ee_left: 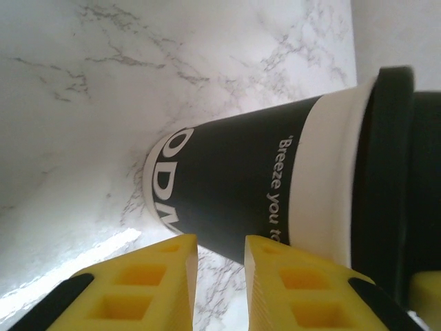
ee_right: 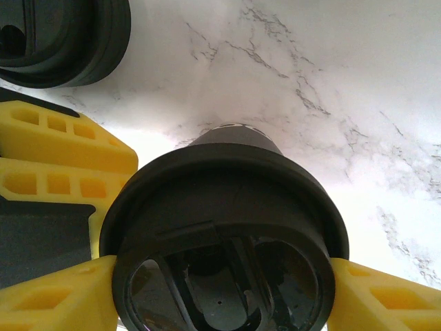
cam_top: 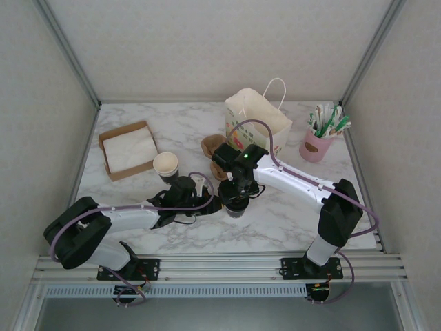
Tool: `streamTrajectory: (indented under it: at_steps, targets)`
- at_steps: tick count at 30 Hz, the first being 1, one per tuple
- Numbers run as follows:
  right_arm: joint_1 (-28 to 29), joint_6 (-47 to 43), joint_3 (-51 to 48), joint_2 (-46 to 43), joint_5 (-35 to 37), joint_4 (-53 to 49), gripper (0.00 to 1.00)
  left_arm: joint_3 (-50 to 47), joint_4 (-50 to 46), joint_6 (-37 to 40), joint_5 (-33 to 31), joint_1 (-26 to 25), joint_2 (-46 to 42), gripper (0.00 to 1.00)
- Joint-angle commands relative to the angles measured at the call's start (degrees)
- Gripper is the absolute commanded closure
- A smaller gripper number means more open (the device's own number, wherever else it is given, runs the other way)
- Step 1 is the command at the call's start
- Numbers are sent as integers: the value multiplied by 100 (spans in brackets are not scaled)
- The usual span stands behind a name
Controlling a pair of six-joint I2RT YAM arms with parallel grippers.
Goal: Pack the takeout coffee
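Note:
The takeout coffee (cam_top: 236,209), a black paper cup with a black lid, stands on the marble near the front middle. My right gripper (cam_top: 237,196) is down over it. In the right wrist view its yellow fingers (ee_right: 65,293) stand at both sides of the lid, and the right gripper (ee_right: 227,289) is part open. My left gripper (cam_top: 211,201) lies low on the cup's left. In the left wrist view its jaws (ee_left: 220,241) stand a narrow gap apart, with marble and some of the cup's black wall showing between them. Their tips sit just short of the cup's wall (ee_left: 227,186).
An open paper bag (cam_top: 256,118) stands behind the cup. A lidless black cup (cam_top: 165,165) and a cardboard tray of napkins (cam_top: 129,148) are at the left. A pink holder of stirrers (cam_top: 317,143) stands at the back right. Brown paper pieces (ee_right: 65,38) lie close by.

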Motion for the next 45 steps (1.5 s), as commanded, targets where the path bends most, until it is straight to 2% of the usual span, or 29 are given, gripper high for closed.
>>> streamTrajectory:
  at_steps: [1, 9, 31, 45]
  targets:
    - [47, 20, -24, -3, -36, -8, 31, -170, 664, -357, 191, 61, 108, 76]
    - [46, 28, -55, -30, -37, -3, 31, -310, 1235, -696, 364, 84, 329, 78]
    - [4, 38, -155, 126, 44, 34, 31, -341, 1214, -688, 357, 124, 395, 78]
    - [-3, 37, -149, 335, 138, -3, 31, -414, 831, -576, 276, 316, -30, 78]
